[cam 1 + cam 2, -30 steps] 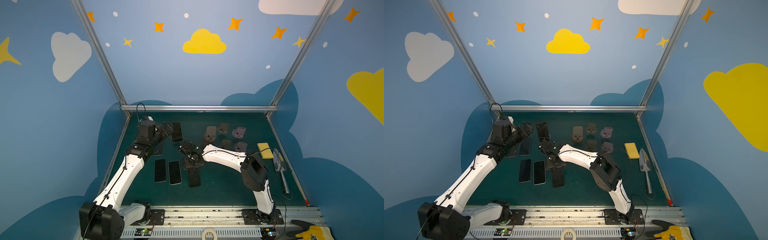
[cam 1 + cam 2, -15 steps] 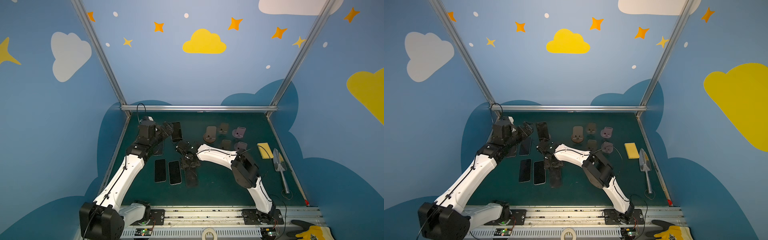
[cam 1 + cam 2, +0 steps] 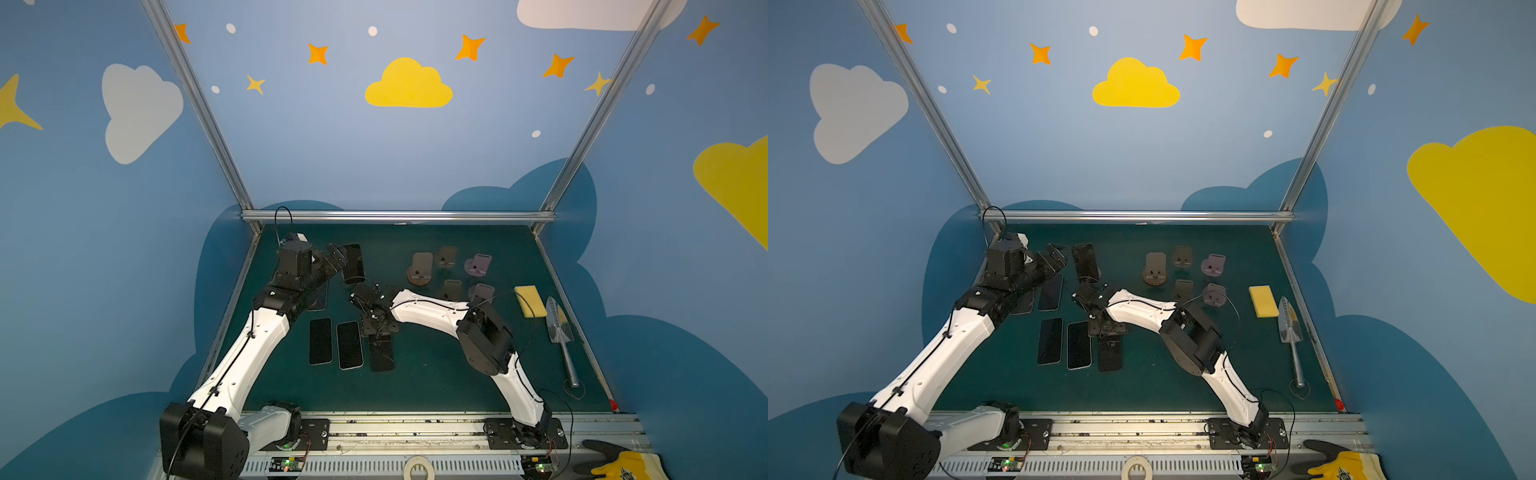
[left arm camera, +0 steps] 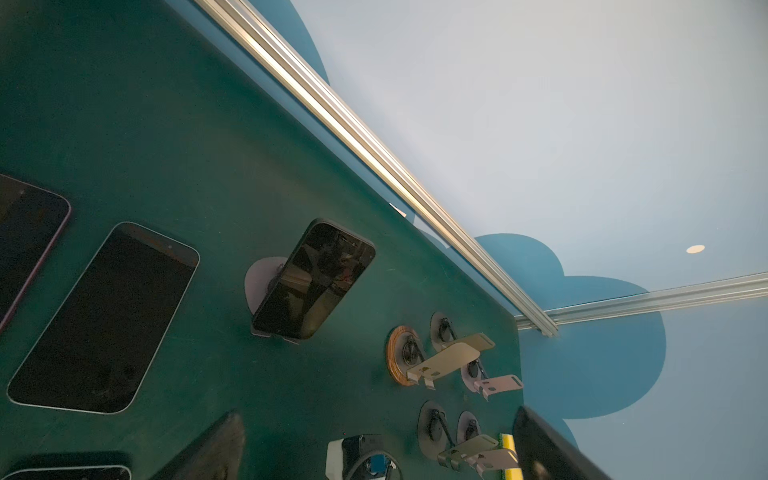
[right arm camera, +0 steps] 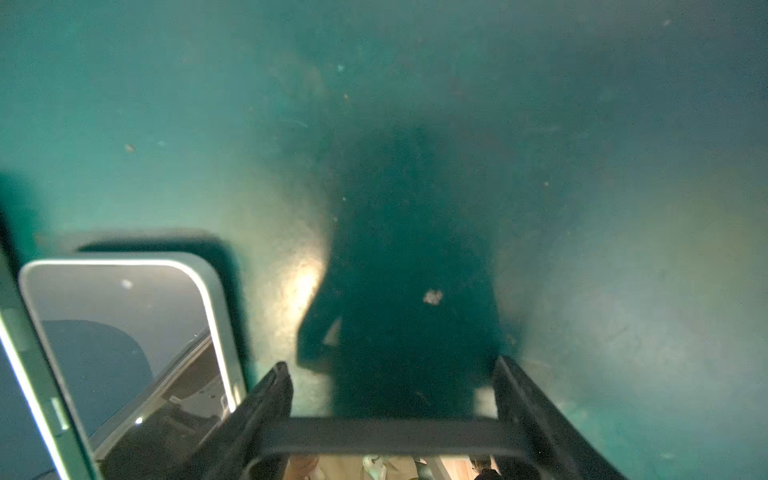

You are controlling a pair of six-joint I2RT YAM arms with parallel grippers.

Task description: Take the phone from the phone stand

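A dark phone [image 3: 353, 264] [image 3: 1086, 262] leans upright on a pale phone stand [image 4: 262, 286] at the back left; the left wrist view shows its screen [image 4: 313, 278]. My left gripper [image 3: 336, 257] [image 3: 1054, 255] [image 4: 378, 413] is open just left of it, not touching. My right gripper [image 3: 376, 328] [image 3: 1106, 328] [image 5: 386, 399] is shut on the sides of another dark phone [image 3: 381, 353] [image 3: 1109, 355], whose end edge [image 5: 386, 436] spans the jaws. That phone is low over the green mat, beside two flat phones.
Two phones [image 3: 320, 340] [image 3: 349, 345] lie flat mid-left, and another [image 3: 318, 297] lies partly under my left arm. Several empty stands [image 3: 422, 268] [image 3: 478, 264] stand at the back. A yellow sponge [image 3: 530, 301] and a metal trowel [image 3: 559, 332] lie on the right.
My right arm swung its elbow leftward and carried the held phone a little left, closer to the flat phones, then slowed. The left arm has stayed still.
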